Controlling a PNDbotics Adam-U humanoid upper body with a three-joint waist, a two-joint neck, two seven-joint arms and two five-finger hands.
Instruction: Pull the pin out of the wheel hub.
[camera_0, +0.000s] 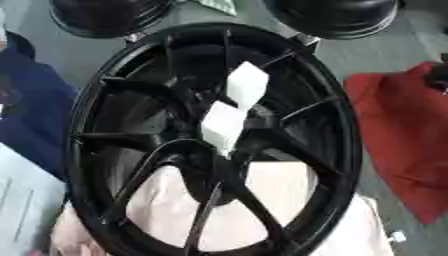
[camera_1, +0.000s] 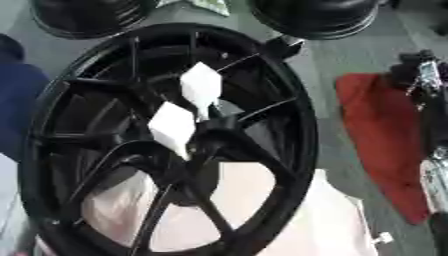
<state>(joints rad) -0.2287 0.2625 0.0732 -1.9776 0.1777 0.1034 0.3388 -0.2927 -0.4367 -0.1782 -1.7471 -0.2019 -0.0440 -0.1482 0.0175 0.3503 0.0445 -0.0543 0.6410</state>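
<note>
The wheel (camera_0: 214, 145) is showing glossy black metal, two matt white blocks (camera_0: 234, 107) sitting at its hub; soft red cloth (camera_0: 402, 135) is lying at 3 o'clock.

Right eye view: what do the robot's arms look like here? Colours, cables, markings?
Only the right arm shows, along the right edge beside the crumpled red cloth: black casing with shiny silver sections. Its black upper end, possibly the hand, is too blurred to describe. No cables or markings can be made out. The left arm is in neither view.
</note>
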